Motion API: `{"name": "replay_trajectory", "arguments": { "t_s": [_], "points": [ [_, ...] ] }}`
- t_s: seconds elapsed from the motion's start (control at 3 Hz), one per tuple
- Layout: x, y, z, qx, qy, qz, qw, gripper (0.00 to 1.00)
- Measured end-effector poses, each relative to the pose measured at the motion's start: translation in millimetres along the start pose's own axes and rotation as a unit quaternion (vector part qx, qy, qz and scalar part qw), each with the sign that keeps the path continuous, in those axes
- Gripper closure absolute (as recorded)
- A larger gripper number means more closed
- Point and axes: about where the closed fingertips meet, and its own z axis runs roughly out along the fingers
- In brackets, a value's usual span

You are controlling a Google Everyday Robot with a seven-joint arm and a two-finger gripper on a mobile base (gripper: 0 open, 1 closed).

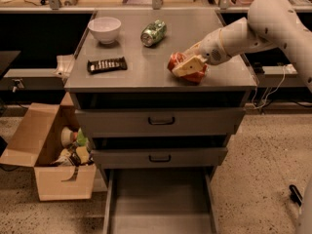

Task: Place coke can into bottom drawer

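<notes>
"Jaws pinching what, did you catch it?"

"They were clamped on the coke can [175, 61], red and thin-walled, tipped over at the right of the smooth grey cabinet top [146, 67]. The gripper [187, 66] lay across it, one cream finger over the barrel."

"And the bottom drawer [161, 204]?"

"Open at the near foot, a flat grey tray. I judged it wanted a gentle squeeze, a lift clear of the edge, then a low release so the round can couldn't roll."

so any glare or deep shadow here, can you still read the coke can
Camera view: mild sheen on the cabinet top; black shadow above both upper drawers; bottom drawer dim but visible; coke can, held in the gripper at the top's right front, evenly lit.
</notes>
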Motion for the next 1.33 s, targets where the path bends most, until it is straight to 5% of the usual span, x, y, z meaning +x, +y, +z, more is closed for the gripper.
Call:
{"name": "replay_trajectory", "arguments": {
  "t_s": [0.33, 1.0, 1.33],
  "points": [
    [8.1, 27.6, -12.9, -0.006, 0.003, -0.035, 0.9994, 1.00],
    [28.0, 67.5, -11.6, -0.033, 0.020, -0.048, 0.9981, 1.00],
    [54.8, 118.9, -16.7, -0.042, 0.042, -0.063, 0.9962, 1.00]
  ]
}}
